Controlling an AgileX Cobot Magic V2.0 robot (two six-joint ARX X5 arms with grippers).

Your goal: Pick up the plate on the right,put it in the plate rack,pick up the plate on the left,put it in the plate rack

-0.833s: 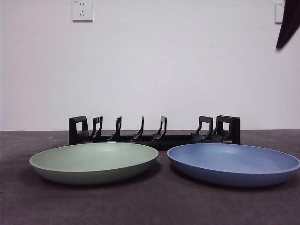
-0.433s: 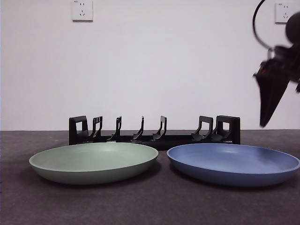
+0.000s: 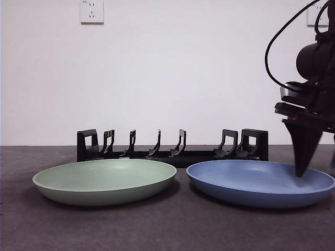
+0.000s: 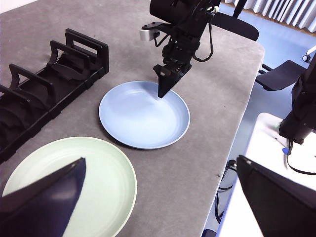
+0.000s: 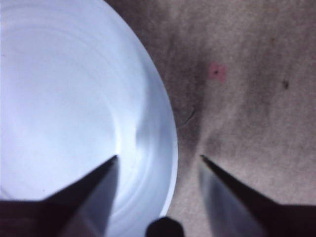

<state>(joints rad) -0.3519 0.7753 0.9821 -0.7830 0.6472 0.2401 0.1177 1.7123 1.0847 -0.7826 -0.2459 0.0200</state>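
Note:
A blue plate (image 3: 260, 183) lies flat on the right and a green plate (image 3: 104, 180) on the left, both in front of the black plate rack (image 3: 172, 146), whose slots hold nothing. My right gripper (image 3: 302, 172) has its tips down at the blue plate's right rim. In the right wrist view this gripper (image 5: 158, 157) is open and straddles the rim: one jaw is over the blue plate (image 5: 64, 98), the other over the table. My left gripper (image 4: 158, 197) is open, high above the green plate (image 4: 103, 182), holding nothing. From there I also see the blue plate (image 4: 138, 118), the rack (image 4: 44, 89) and the right gripper (image 4: 163, 91).
The grey felt table (image 3: 167, 225) ends close to the right of the blue plate, with its edge (image 4: 232, 133) visible. Beyond that edge stand a chair (image 4: 281, 74) and a white surface (image 4: 266, 148). A wall socket (image 3: 92, 11) sits on the white wall behind.
The right arm has come down from the upper right corner to the blue plate's right rim. Plates and rack have not moved.

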